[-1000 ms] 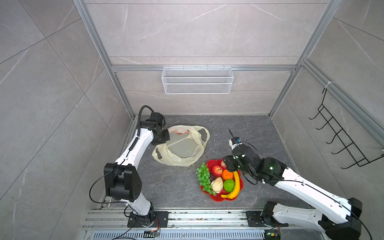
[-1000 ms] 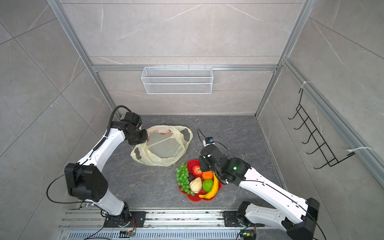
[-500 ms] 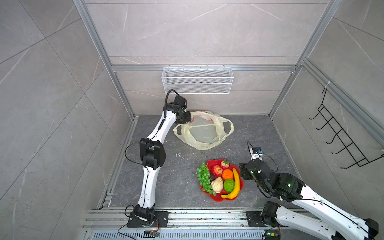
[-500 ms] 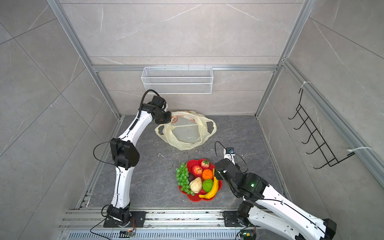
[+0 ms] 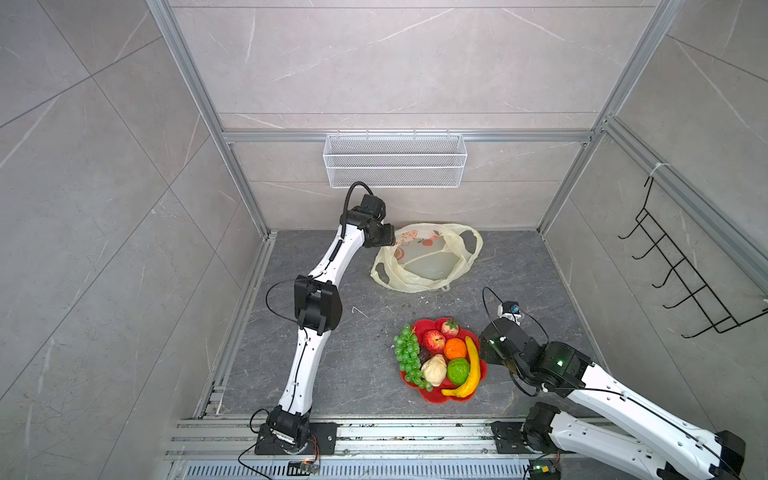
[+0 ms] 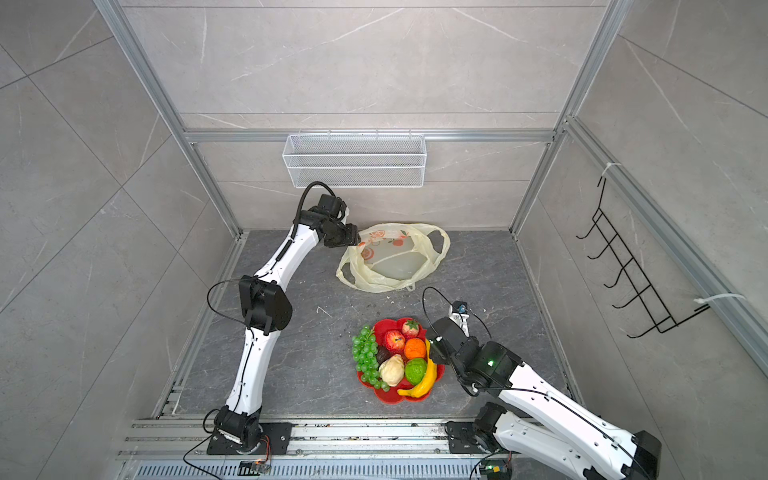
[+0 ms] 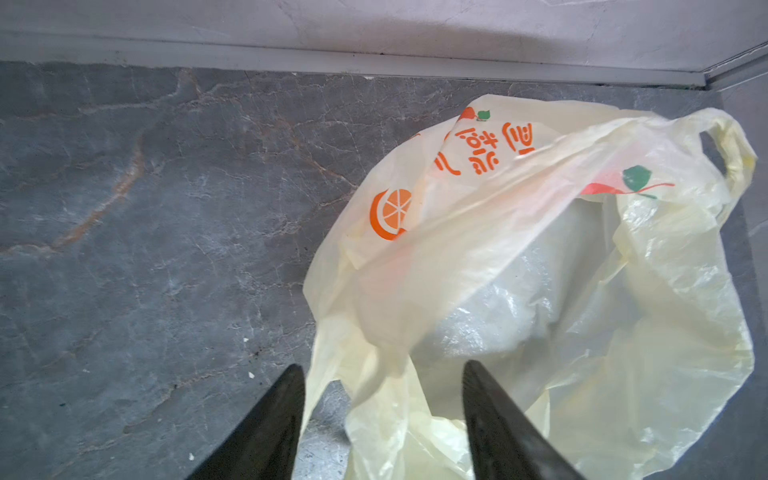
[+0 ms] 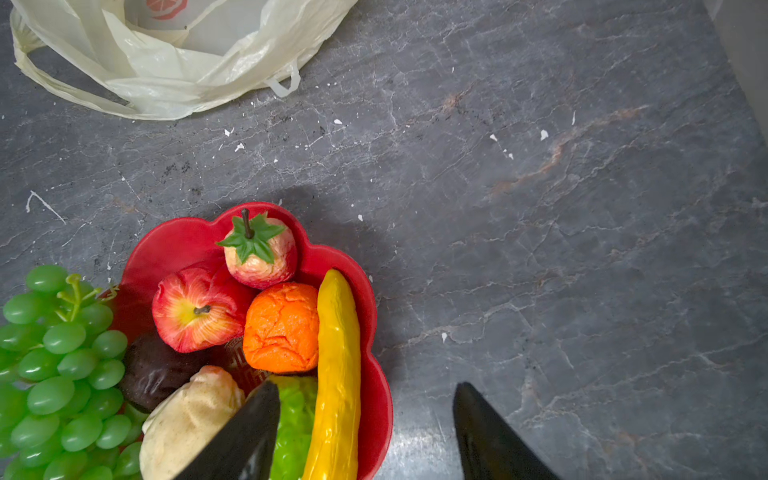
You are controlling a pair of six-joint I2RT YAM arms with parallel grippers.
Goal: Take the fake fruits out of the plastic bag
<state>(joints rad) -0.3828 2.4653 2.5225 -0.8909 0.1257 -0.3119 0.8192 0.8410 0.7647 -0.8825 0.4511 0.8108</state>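
The plastic bag (image 5: 428,257) lies slack and gaping at upper centre in both top views, well apart from the plate and seemingly empty. Its film hangs loose inside the spread left pincer (image 7: 382,370), which pinches nothing. The fake fruits (image 5: 440,357) sit heaped on the red plate (image 5: 424,325) at lower centre of the tabletop (image 5: 357,365), with the right pincer (image 8: 368,386) spread and empty at its right rim, so the emptying looks done.
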